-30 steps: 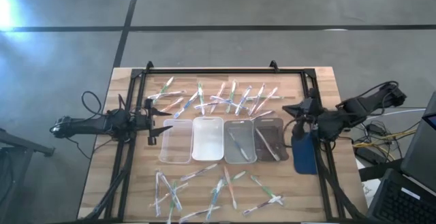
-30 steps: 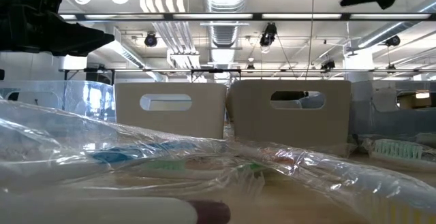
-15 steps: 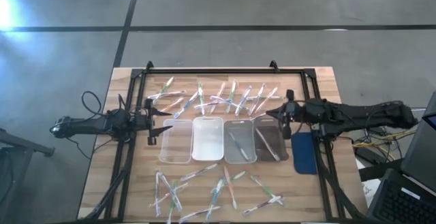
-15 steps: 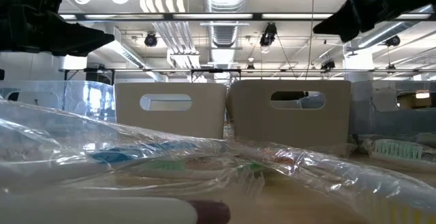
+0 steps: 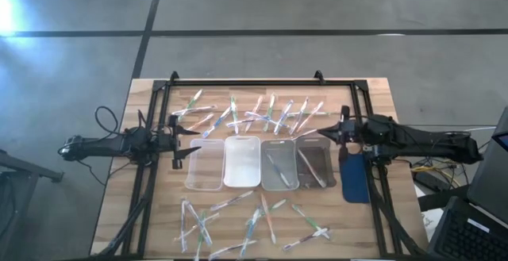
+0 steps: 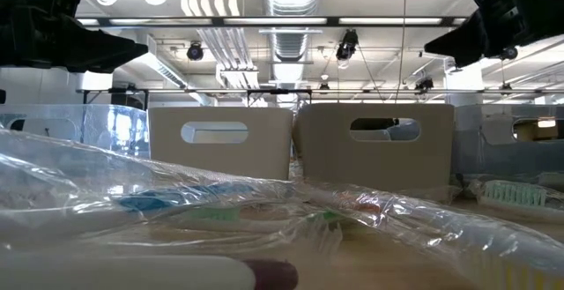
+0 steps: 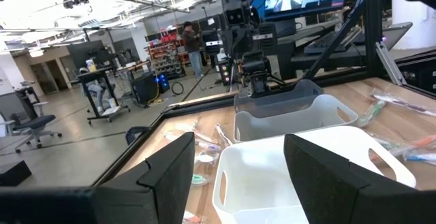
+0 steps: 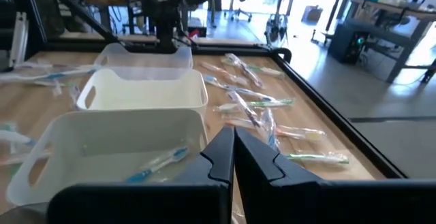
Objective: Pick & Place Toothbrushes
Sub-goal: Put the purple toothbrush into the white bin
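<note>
Wrapped toothbrushes lie scattered in a far row (image 5: 254,114) and a near row (image 5: 246,217) on the wooden table. Four trays stand side by side between the rows: clear (image 5: 205,166), white (image 5: 242,162), grey (image 5: 279,164) and dark (image 5: 315,162). One toothbrush (image 5: 278,166) lies in the grey tray, and another (image 5: 311,168) in the dark tray. My left gripper (image 5: 186,142) (image 7: 238,183) waits open at the left, pointing level at the clear tray. My right gripper (image 5: 333,134) (image 8: 234,156) is shut on nothing, above the dark tray's far right corner.
A black frame (image 5: 254,82) runs round the table's far and side edges. A blue pad (image 5: 355,178) lies right of the dark tray, under my right arm. A laptop (image 5: 476,213) and cables sit off the right edge.
My right gripper has come down, and its arm has swung round and stretched out, so that it now points nearly level toward the table's left. It has stayed shut. Toothbrushes and trays have not moved.
</note>
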Motion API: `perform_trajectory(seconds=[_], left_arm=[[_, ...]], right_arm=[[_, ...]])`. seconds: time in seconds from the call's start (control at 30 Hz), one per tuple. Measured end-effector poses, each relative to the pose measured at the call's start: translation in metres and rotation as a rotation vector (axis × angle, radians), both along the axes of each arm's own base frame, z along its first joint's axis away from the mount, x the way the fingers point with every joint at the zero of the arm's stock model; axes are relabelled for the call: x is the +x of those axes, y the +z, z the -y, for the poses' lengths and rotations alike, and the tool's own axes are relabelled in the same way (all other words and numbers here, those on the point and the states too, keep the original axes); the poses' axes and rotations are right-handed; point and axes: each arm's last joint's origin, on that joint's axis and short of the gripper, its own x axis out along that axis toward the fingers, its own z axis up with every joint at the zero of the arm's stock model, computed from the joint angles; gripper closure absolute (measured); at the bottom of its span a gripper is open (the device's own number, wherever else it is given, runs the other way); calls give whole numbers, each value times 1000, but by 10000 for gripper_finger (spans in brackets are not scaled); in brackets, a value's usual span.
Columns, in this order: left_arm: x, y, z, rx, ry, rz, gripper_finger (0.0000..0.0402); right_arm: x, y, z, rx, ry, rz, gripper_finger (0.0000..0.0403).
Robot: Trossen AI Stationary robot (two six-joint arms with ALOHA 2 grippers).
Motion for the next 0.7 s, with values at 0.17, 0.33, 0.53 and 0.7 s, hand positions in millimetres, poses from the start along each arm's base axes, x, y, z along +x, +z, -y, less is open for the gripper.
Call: perform_trajectory(seconds=[0.17,0.33,0.53,0.7], left_arm=[[0,0,0,0,1,0,170],[0,0,0,12,1,0,170],[0,0,0,173,5,-17,170],[0,1,0,185,6,-13,170]], right_arm=[[-11,-10,-1,18,-3,8,394],[-19,-19,-2,18,-4,27,394],[-24,-26,-3,17,-7,40,394],[-22,-31,-3,20,-8,15,394]])
